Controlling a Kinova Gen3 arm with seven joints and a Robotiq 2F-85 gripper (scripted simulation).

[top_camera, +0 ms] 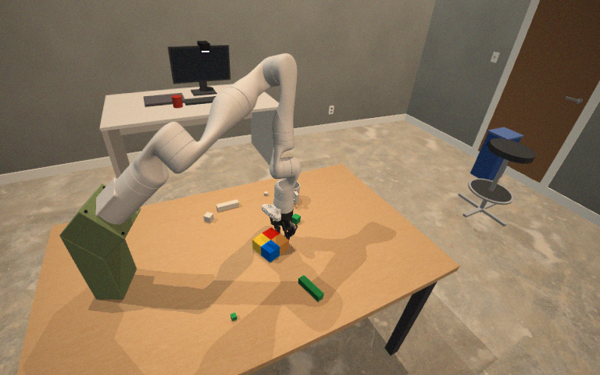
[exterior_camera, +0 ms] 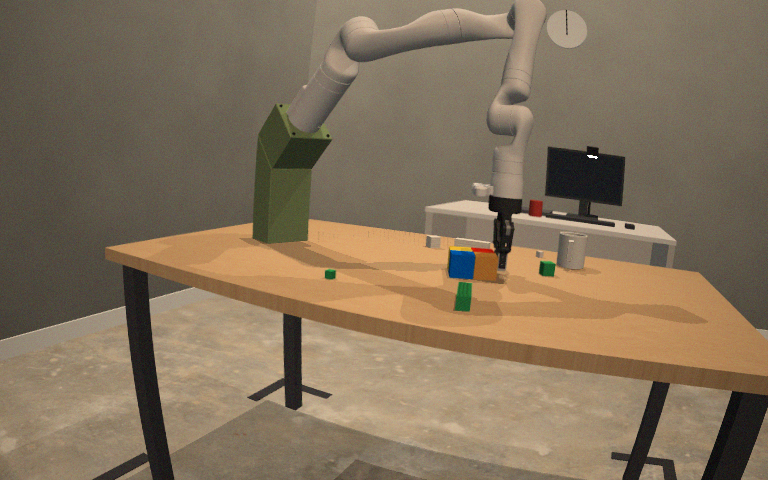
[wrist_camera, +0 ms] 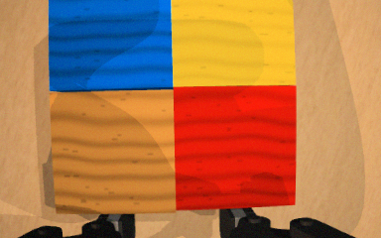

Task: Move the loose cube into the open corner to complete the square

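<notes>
Four cubes form a two-by-two block: blue (top_camera: 269,251) (exterior_camera: 461,264) (wrist_camera: 109,45), yellow (top_camera: 260,243) (wrist_camera: 233,45), orange (top_camera: 282,243) (exterior_camera: 485,266) (wrist_camera: 114,154) and red (top_camera: 270,233) (wrist_camera: 235,149). In the wrist view a thin dark line shows between blue and orange. Orange and red meet with no visible gap; orange's lower edge sits slightly lower than red's. My gripper (top_camera: 283,233) (exterior_camera: 502,266) (wrist_camera: 177,214) is part open and empty, low beside the outer faces of orange and red, one finger at each. Whether the fingertips touch them is hidden.
On the wooden table (top_camera: 176,247) (exterior_camera: 368,294) lie a green bar (top_camera: 311,288) (exterior_camera: 463,297), a small green cube (top_camera: 233,316) (exterior_camera: 330,274), a larger green cube (top_camera: 296,218) (exterior_camera: 547,268), a white bar (top_camera: 227,205) and a white cube (top_camera: 208,216) (exterior_camera: 433,241). A mug (exterior_camera: 571,250) stands behind.
</notes>
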